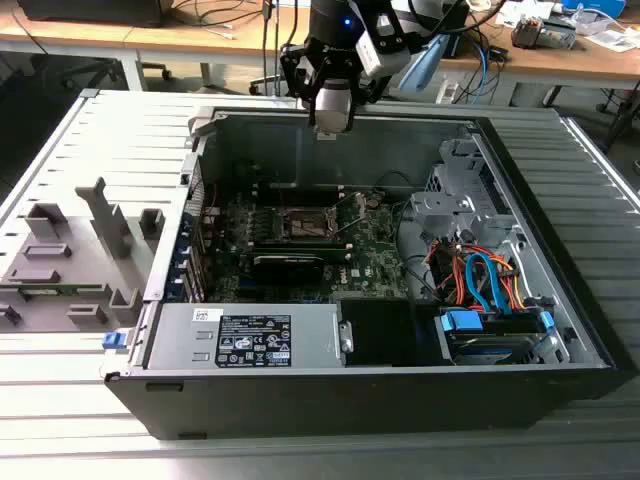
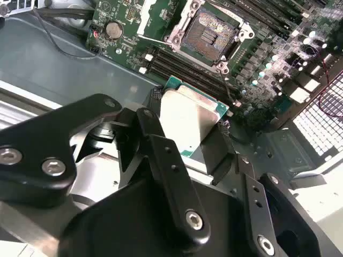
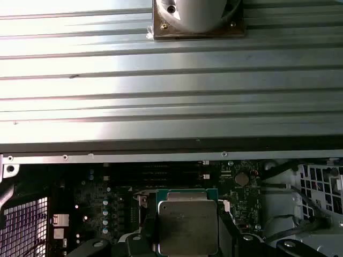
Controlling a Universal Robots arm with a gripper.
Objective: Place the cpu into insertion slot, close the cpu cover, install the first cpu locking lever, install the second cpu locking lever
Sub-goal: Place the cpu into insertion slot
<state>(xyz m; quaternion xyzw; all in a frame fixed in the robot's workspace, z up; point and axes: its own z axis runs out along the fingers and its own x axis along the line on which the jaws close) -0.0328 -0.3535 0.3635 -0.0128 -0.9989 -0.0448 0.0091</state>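
Observation:
My gripper [image 2: 188,140] is shut on the cpu [image 2: 193,113], a flat silvery square with a green edge, held by two opposite sides between black fingers [image 2: 151,126]. The first wrist view shows the cpu [image 3: 187,217] in the gripper [image 3: 187,234] over the motherboard. In the exterior view the gripper [image 1: 328,124] hangs above the back wall of the open computer case. The insertion slot [image 2: 208,33] lies bare on the board with its pin field exposed, some way from the chip. A silver frame that looks like the cpu cover [image 2: 156,19] stands swung open beside it. The insertion slot [image 1: 300,225] sits mid-board.
The case [image 1: 560,330] lies open on a ribbed metal table [image 1: 60,420]. A power supply box [image 1: 250,342] fills the front. A drive cage with orange and blue cables [image 1: 482,280] sits on the exterior view's right. A long black card [image 1: 290,262] lies near the socket. Grey fixtures [image 1: 70,260] stand left.

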